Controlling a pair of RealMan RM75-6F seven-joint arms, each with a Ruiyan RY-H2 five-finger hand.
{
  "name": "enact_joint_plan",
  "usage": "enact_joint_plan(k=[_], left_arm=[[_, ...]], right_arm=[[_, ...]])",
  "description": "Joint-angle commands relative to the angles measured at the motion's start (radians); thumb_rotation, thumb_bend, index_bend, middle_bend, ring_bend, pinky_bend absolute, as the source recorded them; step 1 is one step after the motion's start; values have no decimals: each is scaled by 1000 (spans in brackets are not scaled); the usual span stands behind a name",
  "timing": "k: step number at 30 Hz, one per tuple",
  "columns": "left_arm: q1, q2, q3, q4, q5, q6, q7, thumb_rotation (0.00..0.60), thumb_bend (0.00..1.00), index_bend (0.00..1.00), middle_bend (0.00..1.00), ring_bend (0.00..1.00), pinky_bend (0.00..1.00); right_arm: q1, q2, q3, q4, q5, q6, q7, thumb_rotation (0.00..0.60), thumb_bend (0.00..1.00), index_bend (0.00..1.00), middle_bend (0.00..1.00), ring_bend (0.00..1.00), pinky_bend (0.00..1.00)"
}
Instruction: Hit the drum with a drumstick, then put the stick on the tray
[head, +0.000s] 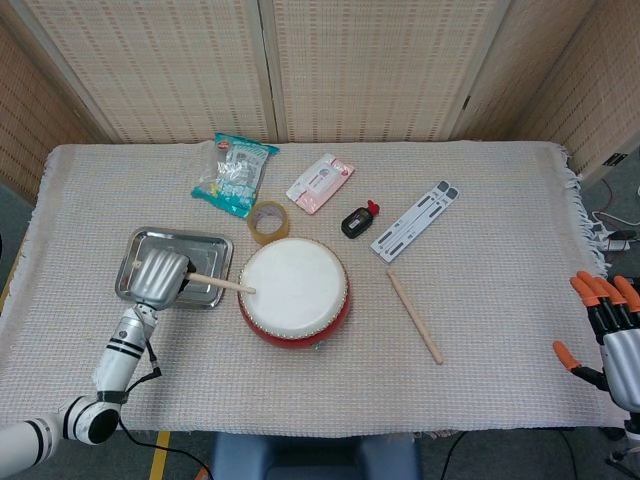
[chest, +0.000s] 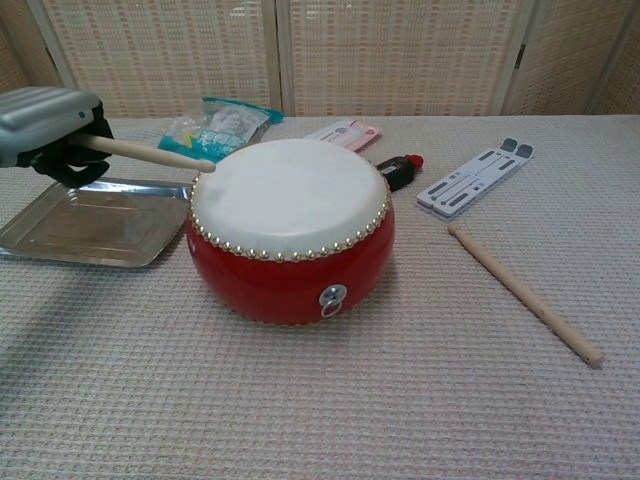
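A red drum (head: 294, 293) (chest: 290, 228) with a white skin stands mid-table. My left hand (head: 160, 277) (chest: 52, 130) grips a wooden drumstick (head: 222, 284) (chest: 150, 154), hovering over the steel tray (head: 146, 248) (chest: 90, 222). The stick points right, and its tip sits at the drum's left rim. A second drumstick (head: 414, 315) (chest: 524, 291) lies on the cloth to the right of the drum. My right hand (head: 608, 335) hangs off the table's right edge with its fingers apart, holding nothing.
Behind the drum lie a tape roll (head: 268, 221), a teal snack bag (head: 233, 173) (chest: 213, 127), a pink wipes pack (head: 319, 182) (chest: 345, 133), a small black and red bottle (head: 359, 220) (chest: 400, 169) and a folding stand (head: 414, 220) (chest: 475, 177).
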Motion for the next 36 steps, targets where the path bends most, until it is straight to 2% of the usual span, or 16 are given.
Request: enact_joint_plan(k=[1, 9, 12, 14, 20, 24, 28, 33, 36], left_arm=[[-31, -26, -15, -3, -68, -34, 55, 600, 707, 1000, 1000, 1000, 1000], [-53, -19, -3, -26, -126, -49, 154, 600, 703, 1000, 1000, 1000, 1000], [-37, -22, -54, -84, -161, -8, 66, 600, 699, 1000, 1000, 1000, 1000], [-37, -18, -64, -99, -171, -12, 34, 600, 695, 1000, 1000, 1000, 1000], [-77, -21, -40, -78, -211, -57, 107, 600, 690, 1000, 1000, 1000, 1000], [-108, -31, -2, -46, -223, -74, 202, 600, 692, 1000, 1000, 1000, 1000], [-119, -16, 12, -75, -256, -68, 266, 600, 691, 1000, 1000, 1000, 1000], [-86, -12, -51, -141, -251, -11, 96, 600, 691, 1000, 1000, 1000, 1000], [-80, -12, -60, -143, -226, -2, 34, 600, 690, 1000, 1000, 1000, 1000]], right_arm=[[1, -1, -1, 3, 0, -2, 4, 600, 254, 0, 53, 0, 0], [0, -3, -2, 8, 1, 1, 11, 600, 254, 0, 53, 0, 0], [-2, -4, -3, 14, 4, 3, 19, 600, 253, 0, 53, 0, 0], [-1, -5, -4, 16, 5, 2, 21, 600, 253, 0, 53, 0, 0], [0, -7, -4, 20, 7, 1, 24, 600, 253, 0, 53, 0, 0], [-1, -8, -5, 23, 12, -1, 27, 600, 254, 0, 53, 0, 0], [-3, -8, -5, 26, 14, 3, 31, 600, 253, 0, 53, 0, 0], [-4, -11, -6, 31, 14, 4, 36, 600, 253, 0, 53, 0, 0], [-3, -12, -7, 32, 16, 2, 37, 600, 253, 0, 53, 0, 0]])
